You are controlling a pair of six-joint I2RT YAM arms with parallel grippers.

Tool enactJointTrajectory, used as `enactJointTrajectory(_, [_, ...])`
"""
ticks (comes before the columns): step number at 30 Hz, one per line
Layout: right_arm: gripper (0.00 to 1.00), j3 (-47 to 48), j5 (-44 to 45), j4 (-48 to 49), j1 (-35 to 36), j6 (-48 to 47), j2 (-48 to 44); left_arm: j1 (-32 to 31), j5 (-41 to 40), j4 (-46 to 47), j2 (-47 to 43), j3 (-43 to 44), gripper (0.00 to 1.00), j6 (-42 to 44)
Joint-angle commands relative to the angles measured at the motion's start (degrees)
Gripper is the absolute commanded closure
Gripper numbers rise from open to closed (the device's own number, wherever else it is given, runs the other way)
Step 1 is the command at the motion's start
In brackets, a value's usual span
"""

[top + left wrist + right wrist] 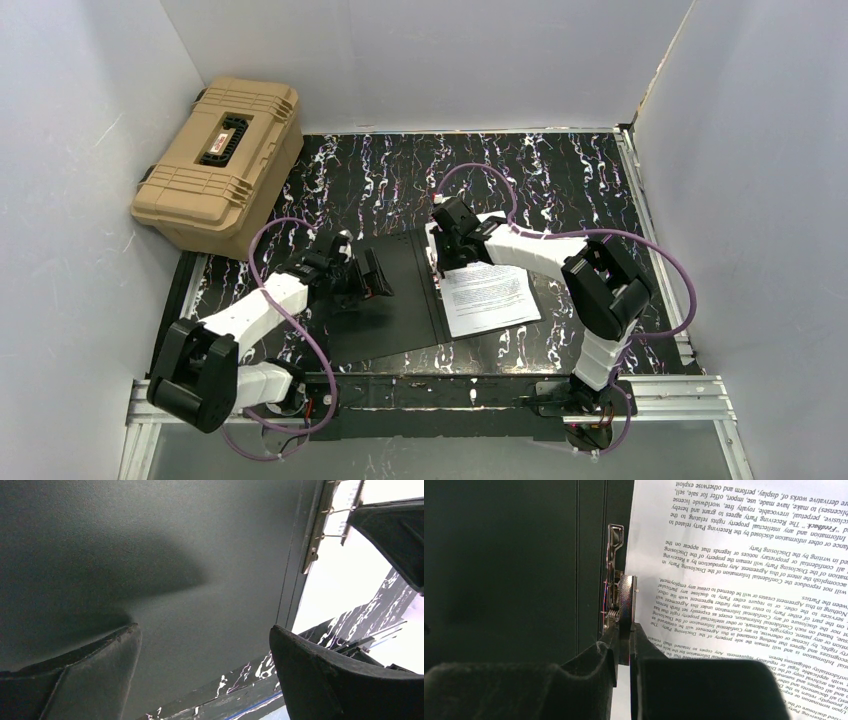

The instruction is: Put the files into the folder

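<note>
The folder [385, 305] lies open on the table, black inside up. The files [490, 297] lie on its right half, printed side up. My right gripper [441, 262] is at the spine, shut on the dark lever [626, 597] of the metal clip [613, 570]; the files [734, 580] lie just right of it and the black folder inside [499, 570] to the left. My left gripper [374, 272] is open and empty over the left flap. In the left wrist view its jaws [204, 630] stand wide apart above the black flap [150, 555], with the clip [315, 535] and files [345, 580] beyond.
A tan ribbed hard case [222, 160] stands at the back left corner. White walls enclose the black marbled table [540, 180] on three sides. A metal rail [660, 392] runs along the near edge by the arm bases.
</note>
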Motion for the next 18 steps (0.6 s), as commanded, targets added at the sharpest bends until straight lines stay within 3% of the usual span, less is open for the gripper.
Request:
enactJointTrajectory(1, [0.99,1.7,-2.3,-0.6,0.3,-1.3,0.7,-0.5,-0.2,0.8,2.5,0.6,0.02,-0.3])
enactJointTrajectory(18, [0.99,-1.0,-2.9,-0.4,2.1,-0.6,0.0,-0.5,-0.2,7.0,9.2,-3.3,0.03,-5.6])
